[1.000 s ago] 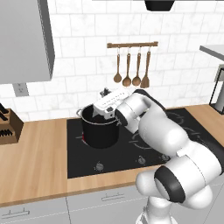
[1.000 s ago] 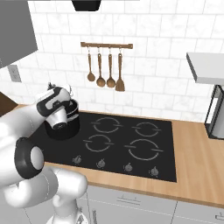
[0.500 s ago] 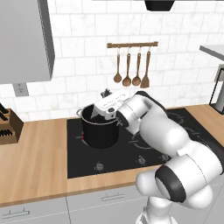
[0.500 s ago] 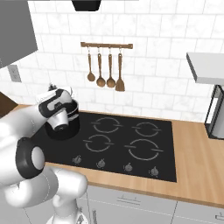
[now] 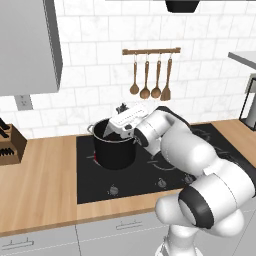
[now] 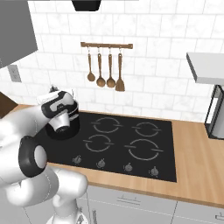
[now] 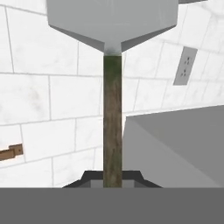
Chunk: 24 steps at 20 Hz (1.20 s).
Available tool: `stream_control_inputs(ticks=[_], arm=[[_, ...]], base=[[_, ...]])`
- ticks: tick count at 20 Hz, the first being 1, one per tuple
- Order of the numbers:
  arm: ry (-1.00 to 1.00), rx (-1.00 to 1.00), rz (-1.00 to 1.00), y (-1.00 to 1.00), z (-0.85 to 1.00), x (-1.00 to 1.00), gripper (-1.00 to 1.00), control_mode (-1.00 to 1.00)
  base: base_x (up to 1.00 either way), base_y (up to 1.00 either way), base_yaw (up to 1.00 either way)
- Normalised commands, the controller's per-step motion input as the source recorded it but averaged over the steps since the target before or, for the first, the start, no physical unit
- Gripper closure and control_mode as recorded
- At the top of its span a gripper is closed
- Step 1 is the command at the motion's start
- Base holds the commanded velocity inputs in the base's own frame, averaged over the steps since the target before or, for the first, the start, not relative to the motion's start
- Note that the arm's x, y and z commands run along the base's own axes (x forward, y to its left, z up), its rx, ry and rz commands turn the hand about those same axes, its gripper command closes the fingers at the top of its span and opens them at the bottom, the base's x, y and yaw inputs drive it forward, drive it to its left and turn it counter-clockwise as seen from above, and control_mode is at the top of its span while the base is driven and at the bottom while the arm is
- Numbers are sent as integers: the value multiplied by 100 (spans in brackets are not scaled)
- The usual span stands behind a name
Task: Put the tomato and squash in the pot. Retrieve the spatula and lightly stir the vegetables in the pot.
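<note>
The gripper (image 7: 112, 179) is clamped tight on the spatula (image 7: 112, 87): in the hand view its thin dark handle runs straight up from between the fingertips to the flat light-grey blade, which stands against the white tiled wall (image 7: 39, 100). In the left base view the hand sits just over the rim of the pot (image 5: 114, 150), on the pot's right side. A small speck of red shows at the pot's lower left edge; it may be the tomato (image 5: 94, 158), but it is too small to be sure.

There is one pot, at the left end of the black cooktop (image 5: 150, 172). Four ring burners are marked on the cooktop in the right base view, with a row of knobs (image 6: 127, 166) along its front edge. Four brown wooden utensils (image 5: 150, 82) hang from one wall rail above the stove. One knife block (image 5: 9, 145) stands on the wooden counter (image 5: 40, 185) at the far left.

The cooktop to the right of the pot lies bare, and the counter runs open on both sides. A grey wall cabinet (image 5: 27, 45) hangs above and left of the pot.
</note>
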Motion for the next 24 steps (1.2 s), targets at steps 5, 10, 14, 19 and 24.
stream_control_inputs(ticks=[5,10,14,19,24], arm=[[12,0,0,10,-3,0,100,-100],[7,0,0,7,-6,0,100,-100],[3,0,0,1,-10,0,100,-100],[3,1,0,0,-4,0,100,-100],[0,0,0,0,-28,0,100,-100]], base=[[0,0,0],[0,0,0],[0,0,0],[0,0,0],[0,0,0]])
